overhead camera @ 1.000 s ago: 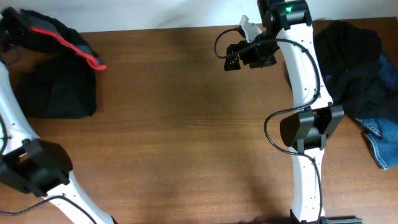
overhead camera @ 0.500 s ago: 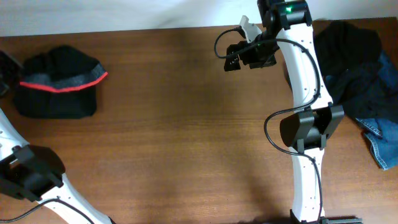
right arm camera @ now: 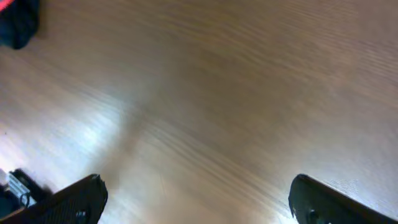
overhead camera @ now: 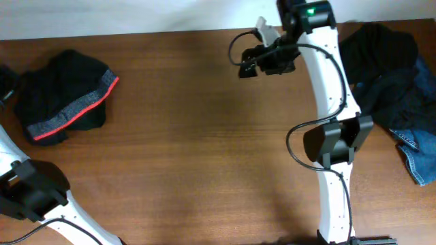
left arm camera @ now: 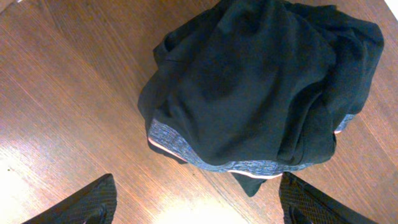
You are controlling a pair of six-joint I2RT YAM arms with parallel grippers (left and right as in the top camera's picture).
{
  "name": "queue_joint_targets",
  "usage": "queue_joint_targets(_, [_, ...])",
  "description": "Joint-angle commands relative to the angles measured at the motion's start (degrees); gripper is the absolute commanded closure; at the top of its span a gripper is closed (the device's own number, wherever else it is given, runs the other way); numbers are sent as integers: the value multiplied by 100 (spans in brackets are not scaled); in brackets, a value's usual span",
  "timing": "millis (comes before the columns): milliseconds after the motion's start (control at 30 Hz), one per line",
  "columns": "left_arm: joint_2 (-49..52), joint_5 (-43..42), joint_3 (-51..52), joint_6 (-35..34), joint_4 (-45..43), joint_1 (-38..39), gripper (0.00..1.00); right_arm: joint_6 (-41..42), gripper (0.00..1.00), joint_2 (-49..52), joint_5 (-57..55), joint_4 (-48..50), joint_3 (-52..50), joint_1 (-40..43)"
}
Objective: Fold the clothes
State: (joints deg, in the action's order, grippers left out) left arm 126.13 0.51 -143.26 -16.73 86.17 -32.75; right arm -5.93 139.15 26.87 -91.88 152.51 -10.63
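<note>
Though one garment sits apart from the rest, the job looks far from done. Wooden table (overhead camera: 204, 150) fills the overhead frame. Biggest mass: the heap of clothes (overhead camera: 385, 68) at the upper right edge, dark and tangled, with a blue denim piece (overhead camera: 417, 160) trailing out at its lower side. None of it shows a fold, so I judge most of the work lies ahead. Next in size: the black trousers (overhead camera: 65, 95) at the upper left, well apart from the heap, lying on the table as a rounded, rumpled bundle rather than a flat square. Judged as set down, but doubtful as a finished fold: creases run every way, and a small tail of cloth pokes out below the band in the left wrist view. Grey waistband (left arm camera: 177, 144) curves along the lower edge of the bundle in that view; in the overhead it runs slantwise from lower left to upper right. Thin red-orange lining (left arm camera: 255, 175) shows as a bright line under the grey. Left gripper (left arm camera: 200, 202) hangs over the table just left of the bundle, jaws spread wide, nothing between them, not touching cloth. Right gripper (right arm camera: 199, 202), at top centre of the overhead, also gapes wide over bare wood, holding nothing, apart from the heap.
</note>
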Motion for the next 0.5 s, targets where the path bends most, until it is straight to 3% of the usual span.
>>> queue_joint_targets(0, [-44, 70, -87, 116, 24, 116, 17, 227, 1, 57, 251, 343, -63, -476])
queue_joint_targets(167, [-44, -529, -81, 1062, -72, 730, 17, 1169, 1, 72, 291, 1220, -57, -435])
queue_joint_targets(333, [7, -485, -79, 2011, -431, 1926, 17, 1231, 1, 72, 595, 1266, -59, 269])
queue_joint_targets(467, [433, 815, -76, 2020, -800, 3060, 17, 905, 1, 74, 592, 1058, -59, 868])
